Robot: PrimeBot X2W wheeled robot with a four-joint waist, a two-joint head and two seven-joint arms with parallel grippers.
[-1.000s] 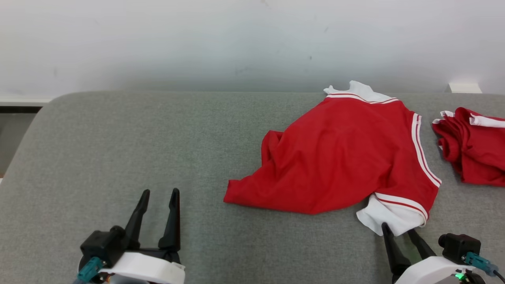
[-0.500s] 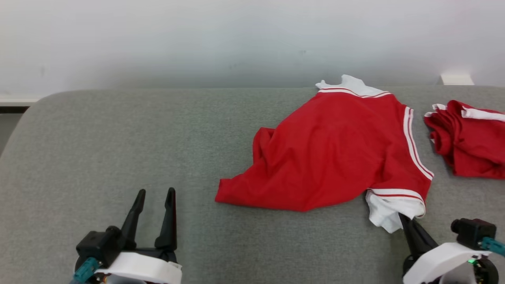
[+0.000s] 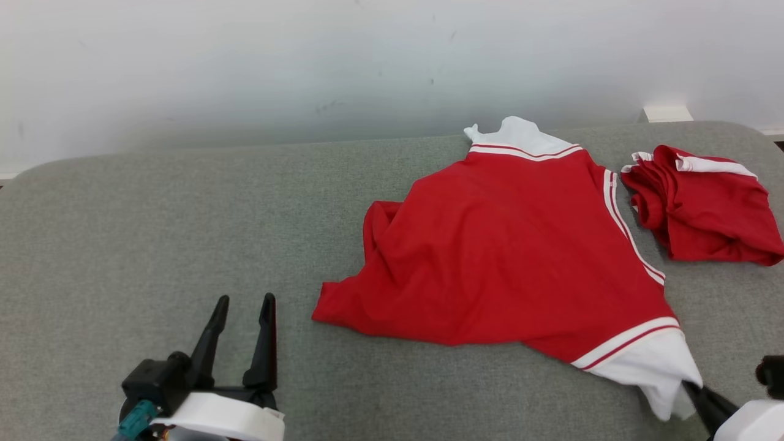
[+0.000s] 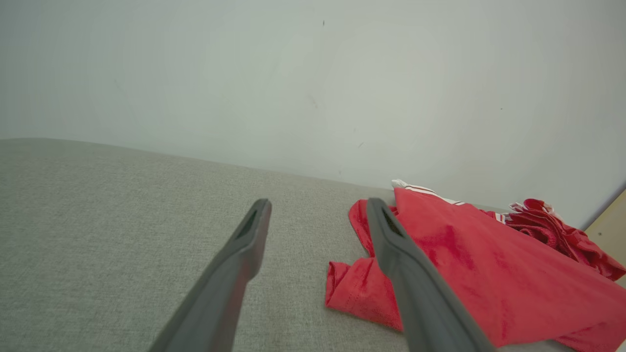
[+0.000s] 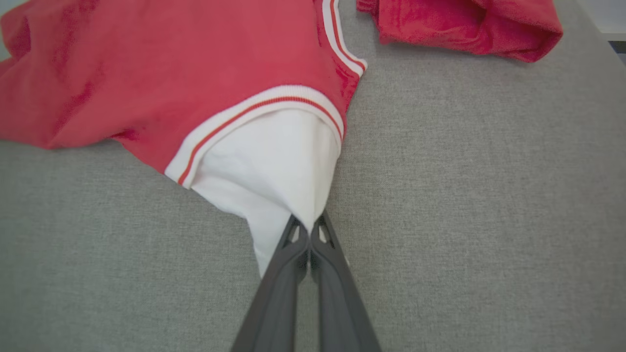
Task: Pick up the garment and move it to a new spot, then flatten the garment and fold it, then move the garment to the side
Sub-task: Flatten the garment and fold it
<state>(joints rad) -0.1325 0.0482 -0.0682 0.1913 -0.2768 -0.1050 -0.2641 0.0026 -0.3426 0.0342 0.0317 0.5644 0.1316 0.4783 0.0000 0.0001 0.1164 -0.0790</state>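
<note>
The garment (image 3: 508, 257) is a red shirt with white sleeves and red-and-white striped trim, lying rumpled on the grey cushion (image 3: 184, 233). My right gripper (image 5: 308, 225) is shut on the tip of its near white sleeve (image 5: 274, 171), and the cloth is drawn taut toward it. In the head view the right gripper (image 3: 689, 387) sits at the lower right corner. At the lower left my left gripper (image 3: 244, 301) stands open with nothing between its fingers, well left of the shirt's hem. From the left wrist the garment (image 4: 469, 264) lies to the right of the open fingers.
A second red garment (image 3: 698, 208) lies bunched at the far right of the cushion, close to the shirt's shoulder; it is also in the right wrist view (image 5: 464, 24). A pale wall (image 3: 306, 61) runs behind the cushion. Bare grey fabric spreads left of the shirt.
My right gripper has shut on the white sleeve and pulled it down and to the right, stretching the shirt. The head camera has shifted. The left gripper has stayed put.
</note>
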